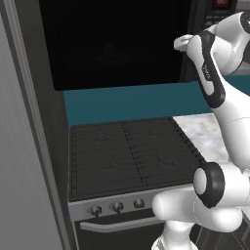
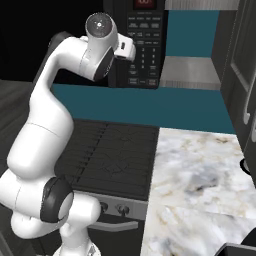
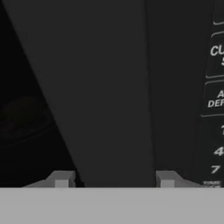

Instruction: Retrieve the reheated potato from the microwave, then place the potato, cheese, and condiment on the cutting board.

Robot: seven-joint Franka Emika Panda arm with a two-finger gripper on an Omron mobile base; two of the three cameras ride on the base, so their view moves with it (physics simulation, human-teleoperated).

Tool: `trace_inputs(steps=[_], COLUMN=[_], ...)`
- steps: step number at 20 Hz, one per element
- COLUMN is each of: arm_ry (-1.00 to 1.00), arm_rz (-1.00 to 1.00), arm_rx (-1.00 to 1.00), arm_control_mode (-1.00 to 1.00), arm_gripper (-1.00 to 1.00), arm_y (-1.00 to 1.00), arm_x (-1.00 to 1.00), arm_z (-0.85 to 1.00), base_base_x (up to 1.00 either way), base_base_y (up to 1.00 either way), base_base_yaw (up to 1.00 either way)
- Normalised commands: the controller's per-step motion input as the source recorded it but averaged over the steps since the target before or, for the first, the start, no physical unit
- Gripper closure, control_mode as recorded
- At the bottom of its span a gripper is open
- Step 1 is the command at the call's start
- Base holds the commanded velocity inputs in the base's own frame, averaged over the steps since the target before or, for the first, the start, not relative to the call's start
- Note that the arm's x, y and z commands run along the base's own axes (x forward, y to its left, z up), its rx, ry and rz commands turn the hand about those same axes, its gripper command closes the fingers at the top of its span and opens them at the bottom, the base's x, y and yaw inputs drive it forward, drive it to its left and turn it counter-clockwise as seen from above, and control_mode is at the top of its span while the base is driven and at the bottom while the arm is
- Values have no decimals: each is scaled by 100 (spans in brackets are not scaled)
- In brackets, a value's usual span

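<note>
Microwave [image 2: 145, 45]: black box in the upper middle of the right base view, red display on top, grey keypad below; in the left base view its dark glass door fills the upper middle.
Pincer [image 3: 113, 179]: 2 tips at the bottom of the hand view, straddling a dark upright strip beside the keypad, probably the door handle or edge; whether they touch it, I cannot tell.
Door: appears shut.
Potato: a dim rounded shape behind the glass, left of the hand view, may be it; too dark to confirm.
Handling: likely the door is stiff and smooth, so take hold squarely across the strip. The potato is probably light, firm and rounded; grip across its middle.
Stove [image 1: 127, 156]: black burners below the microwave.
Desk [image 2: 200, 185]: marble, lower right.
</note>
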Motion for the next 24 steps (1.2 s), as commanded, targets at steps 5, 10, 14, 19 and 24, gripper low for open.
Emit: trace_inputs(steps=[5, 10, 14, 19, 24], arm_ry=[-3, 0, 0, 1, 5], arm_rz=[0, 0, 0, 1, 6], arm_rx=[8, 5, 4, 3, 6], arm_control_mode=[-100, -100, -100, -100, -100], arm_gripper=[100, 100, 100, 100, 100], arm_y=[30, 42, 39, 35, 27], arm_x=[7, -6, -36, -49, -59], arm_z=[-2, 0, 0, 0, 3], base_base_x=[0, 0, 0, 0, 0], base_base_y=[0, 0, 0, 0, 0], base_base_yaw=[0, 0, 0, 0, 0])
